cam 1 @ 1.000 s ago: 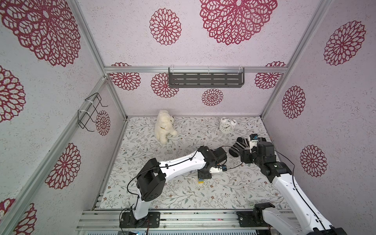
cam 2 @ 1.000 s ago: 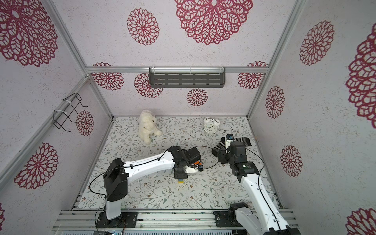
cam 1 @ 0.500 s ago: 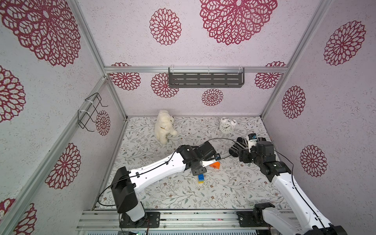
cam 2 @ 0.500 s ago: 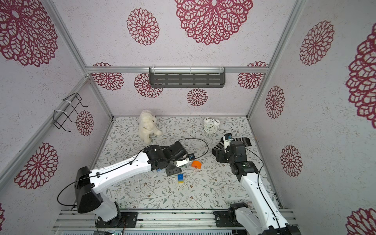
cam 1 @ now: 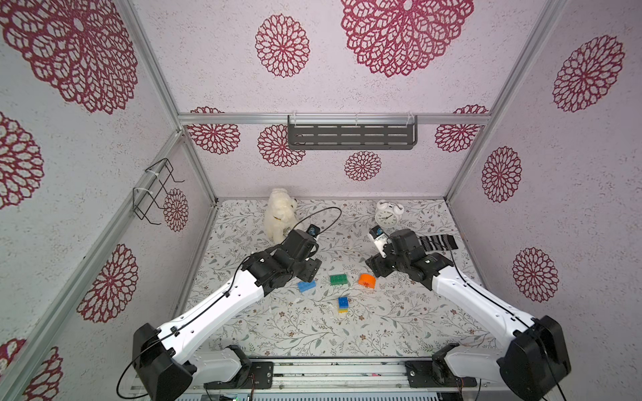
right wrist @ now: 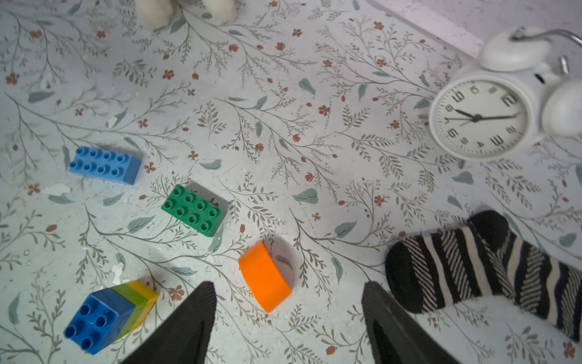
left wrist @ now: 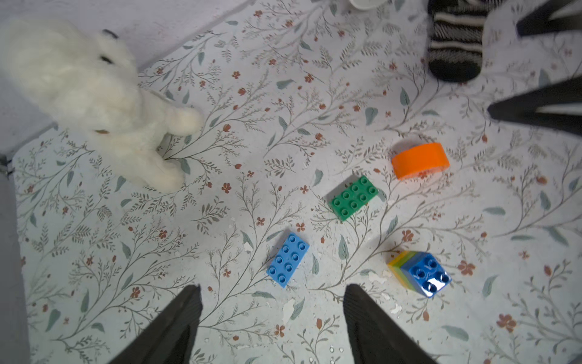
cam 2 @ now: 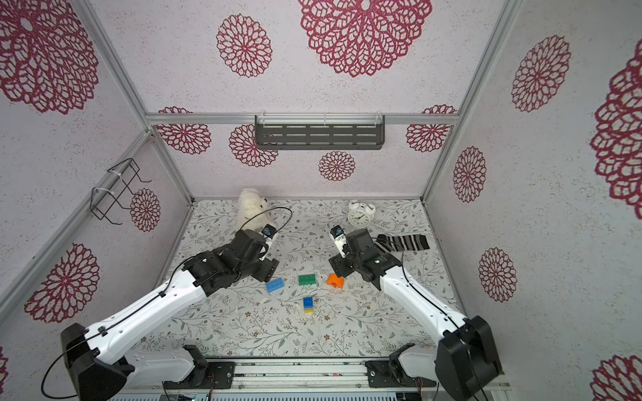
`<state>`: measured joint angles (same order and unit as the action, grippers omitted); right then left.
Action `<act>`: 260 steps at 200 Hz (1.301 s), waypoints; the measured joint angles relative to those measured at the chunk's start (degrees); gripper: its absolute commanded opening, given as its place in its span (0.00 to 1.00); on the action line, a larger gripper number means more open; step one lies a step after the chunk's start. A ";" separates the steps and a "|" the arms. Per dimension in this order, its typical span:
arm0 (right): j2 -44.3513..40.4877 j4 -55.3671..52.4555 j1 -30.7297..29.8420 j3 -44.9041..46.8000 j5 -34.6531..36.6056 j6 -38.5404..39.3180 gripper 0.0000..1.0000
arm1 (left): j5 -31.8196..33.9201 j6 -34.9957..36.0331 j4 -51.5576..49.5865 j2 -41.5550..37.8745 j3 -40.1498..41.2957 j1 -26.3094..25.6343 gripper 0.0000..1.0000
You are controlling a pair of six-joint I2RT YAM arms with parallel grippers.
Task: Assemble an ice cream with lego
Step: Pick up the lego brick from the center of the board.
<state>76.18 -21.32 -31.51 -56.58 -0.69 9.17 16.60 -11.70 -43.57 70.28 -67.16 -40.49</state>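
Now, my left pincer (left wrist: pixel 272 293) hangs open over the light-blue brick (left wrist: pixel 288 260), my right pincer (right wrist: pixel 288 285) open, empty, beside the orange dome (right wrist: pixel 264 277); green brick (cam 1: pixel 338 279) between them; blue-lime-yellow stack (cam 1: pixel 343 305) apart, on the mat (cam 1: pixel 278 330)

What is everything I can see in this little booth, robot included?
light-blue brick: 1, light blue, on the floral table near the left arm
green brick: 1, dark green, between the light-blue and orange ones
orange half-round brick: 1, orange, near the right arm
brick stack: 1, dark blue, lime, yellow, nearer the robot's base
plush toy: 1, white, table's back
alarm clock: 1, white, table's back
sock: 1, black-and-white striped, behind the right arm
shelf: 1, grey, back wall
wire rack: 1, black, side wall
left fingers: 2, black, open, empty
right fingers: 2, black, open, empty
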 measured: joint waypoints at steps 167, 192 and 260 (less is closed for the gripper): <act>36.61 -23.87 -7.93 -32.15 -8.55 50.05 0.77 | -5.55 -8.46 0.46 -12.79 3.34 15.28 0.97; 38.42 -24.92 -8.94 -34.01 -8.52 51.45 0.76 | -6.75 -8.46 0.57 -12.83 4.79 16.57 0.97; 41.00 -23.67 -11.50 -33.77 -8.59 51.25 0.75 | -9.07 -8.50 1.27 -13.35 5.75 19.02 0.97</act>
<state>117.19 -44.99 -43.00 -90.35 -9.28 60.42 7.53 -20.21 -42.30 56.93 -61.41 -21.47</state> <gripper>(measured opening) 0.752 0.973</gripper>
